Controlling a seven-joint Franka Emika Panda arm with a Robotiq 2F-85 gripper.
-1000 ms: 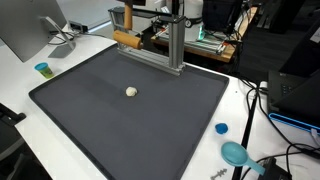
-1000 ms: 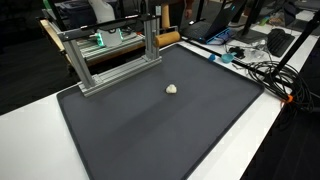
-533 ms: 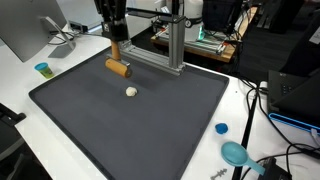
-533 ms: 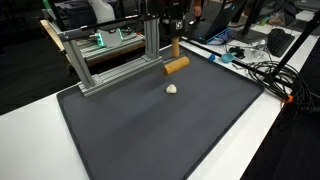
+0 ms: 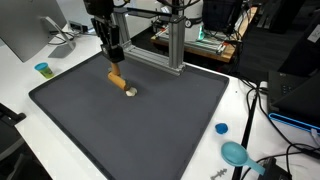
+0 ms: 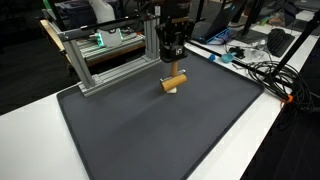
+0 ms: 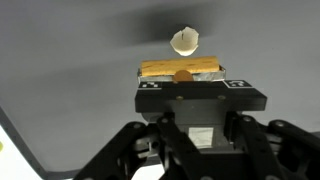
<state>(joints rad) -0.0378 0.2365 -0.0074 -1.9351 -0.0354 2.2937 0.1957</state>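
Currently the tool [image 5: 115, 66] is pinching the upright handle of a short tan-orange cylinder [image 5: 118, 80], its fingers pressing together on the piece. In the wrist view the cylinder [image 7: 180, 70] is lying crosswise below the fingers, smooth and yellowish along its side, with a rounder orange-brown spot showing at its middle. In both exterior views it is hanging tilted just above the dark grey mat [image 5: 150, 130], over the far part of the mat and near the metal frame [image 5: 175, 45].

A small whitish lump [image 5: 131, 92] is sitting on the mat just beside the cylinder; the wrist view is showing the lump [image 7: 185, 40] just beyond the cylinder, apart from it. In an exterior view the cylinder [image 6: 174, 82] is covering most of the lump.

Two small black-and-white square markers [image 7: 150, 85] are showing on the tool's body, too small to read. A yellow-green cup [image 5: 42, 69] is standing on the white bench [image 5: 235, 105] left of the mat, and a blue lid [image 5: 221, 128] is lying to its right.
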